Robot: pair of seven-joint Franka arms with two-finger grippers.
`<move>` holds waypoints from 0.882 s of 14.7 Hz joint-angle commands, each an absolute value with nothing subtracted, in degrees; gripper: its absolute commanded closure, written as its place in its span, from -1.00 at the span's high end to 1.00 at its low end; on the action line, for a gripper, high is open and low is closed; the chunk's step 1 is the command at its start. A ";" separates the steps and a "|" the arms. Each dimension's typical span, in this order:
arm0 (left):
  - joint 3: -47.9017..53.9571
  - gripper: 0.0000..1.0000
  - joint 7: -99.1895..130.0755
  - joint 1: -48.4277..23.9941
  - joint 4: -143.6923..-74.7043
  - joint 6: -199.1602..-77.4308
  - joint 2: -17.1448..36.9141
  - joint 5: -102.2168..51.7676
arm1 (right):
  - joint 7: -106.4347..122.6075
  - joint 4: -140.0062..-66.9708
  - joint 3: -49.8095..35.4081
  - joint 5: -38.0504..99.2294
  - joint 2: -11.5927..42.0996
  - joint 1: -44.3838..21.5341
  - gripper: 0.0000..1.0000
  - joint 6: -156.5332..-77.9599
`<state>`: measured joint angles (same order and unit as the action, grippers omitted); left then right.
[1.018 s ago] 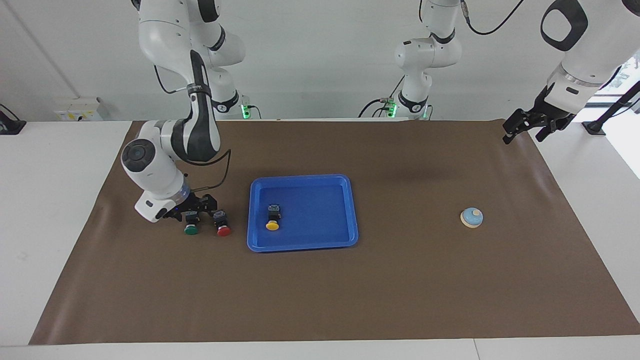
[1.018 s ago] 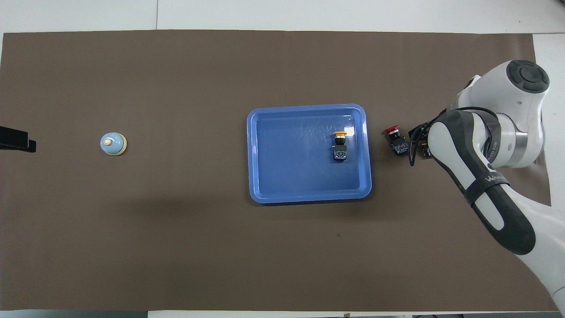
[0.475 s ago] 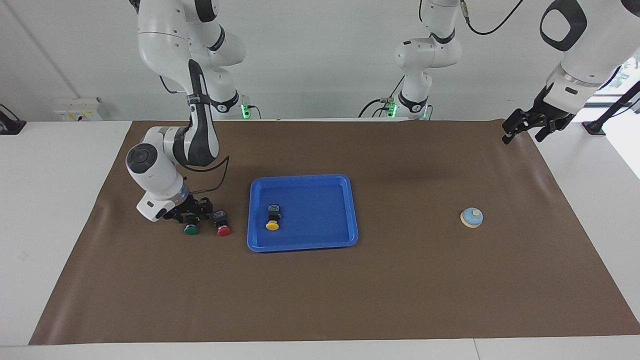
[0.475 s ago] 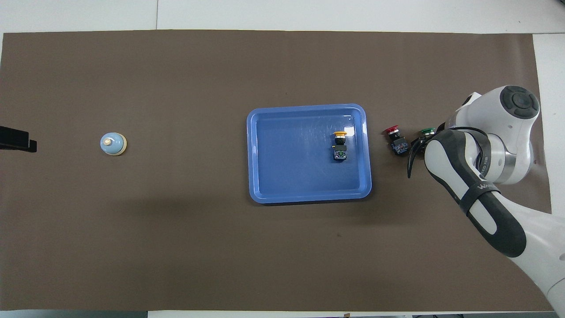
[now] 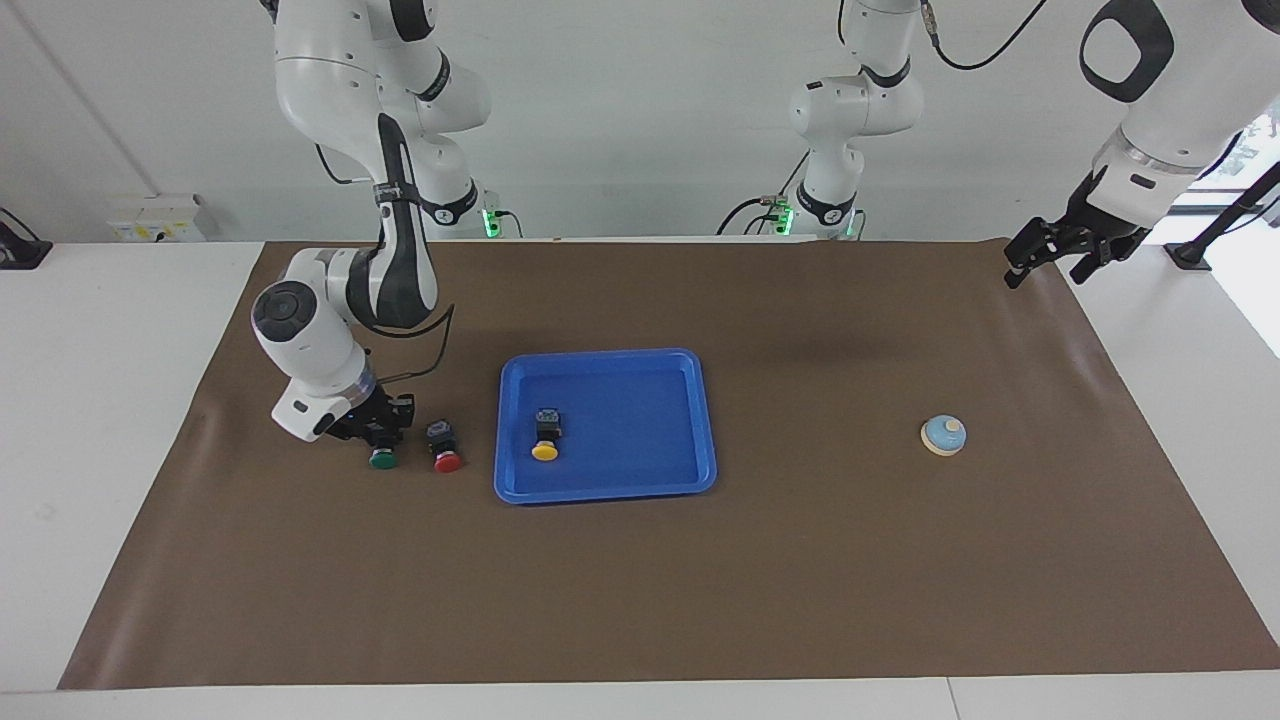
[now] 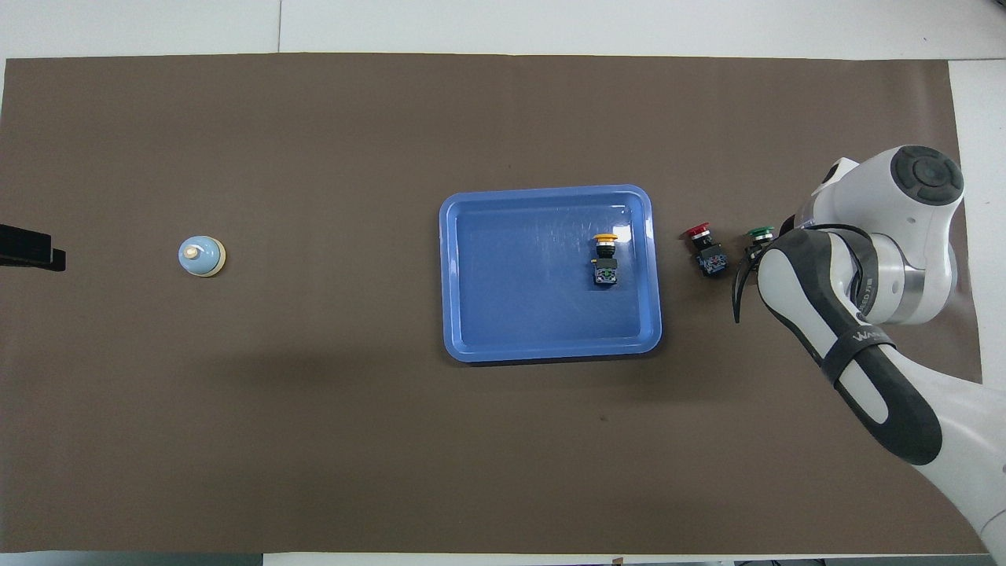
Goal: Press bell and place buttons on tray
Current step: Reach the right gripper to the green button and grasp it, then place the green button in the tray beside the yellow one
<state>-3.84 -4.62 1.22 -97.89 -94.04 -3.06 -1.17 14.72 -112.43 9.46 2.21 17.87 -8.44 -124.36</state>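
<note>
Right claw [image 5: 381,435] now down at green button [image 5: 381,459].

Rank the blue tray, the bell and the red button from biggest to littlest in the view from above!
1. Blue tray
2. Bell
3. Red button, looking close to the bell in size, so that order is unsure.

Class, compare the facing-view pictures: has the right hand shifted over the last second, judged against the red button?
Yes. The right hand has come down beside the red button, settling at the green button.
</note>
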 commanded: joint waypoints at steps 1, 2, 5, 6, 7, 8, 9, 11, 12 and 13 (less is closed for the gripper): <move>-3.95 1.00 -3.96 0.97 -98.88 -94.22 -4.22 -0.79 | 7.52 -101.99 8.97 0.88 17.22 -13.34 -1.00 -111.40; -3.87 1.00 -3.96 0.97 -98.88 -94.22 -4.22 -0.79 | 3.73 -99.60 8.79 0.97 17.84 -15.53 -1.00 -109.44; -3.87 1.00 -3.87 0.97 -98.88 -94.22 -4.22 -0.79 | -8.40 -98.44 8.79 2.02 19.07 -24.15 -1.00 -112.05; -3.87 1.00 -3.95 0.97 -98.88 -94.22 -4.22 -0.79 | -13.31 -98.00 8.44 2.11 19.86 -26.17 -1.00 -113.10; -3.87 1.00 -3.96 0.97 -98.88 -94.22 -4.22 -0.79 | -18.67 -96.69 8.35 2.28 21.43 -29.50 -1.00 -113.99; -3.95 1.00 -3.87 0.97 -98.88 -94.22 -4.22 -0.79 | -23.68 -94.59 8.44 2.72 23.71 -32.58 -1.00 -114.43; -3.96 1.00 -3.95 0.97 -98.88 -94.22 -4.22 -0.79 | -27.30 -92.74 8.35 3.51 25.91 -33.91 -1.00 -115.13; -3.87 1.00 -3.96 0.97 -98.88 -94.22 -4.22 -0.79 | -29.44 -91.23 8.35 7.10 28.65 -35.42 -1.00 -119.42; -3.87 1.00 -3.96 0.97 -98.88 -94.22 -4.22 -0.79 | -29.70 -91.75 8.35 7.73 29.00 -35.68 -1.00 -121.10; -3.95 1.00 -3.96 0.97 -98.88 -94.22 -4.22 -0.79 | -30.66 -92.45 8.35 8.08 29.09 -35.94 -1.00 -121.98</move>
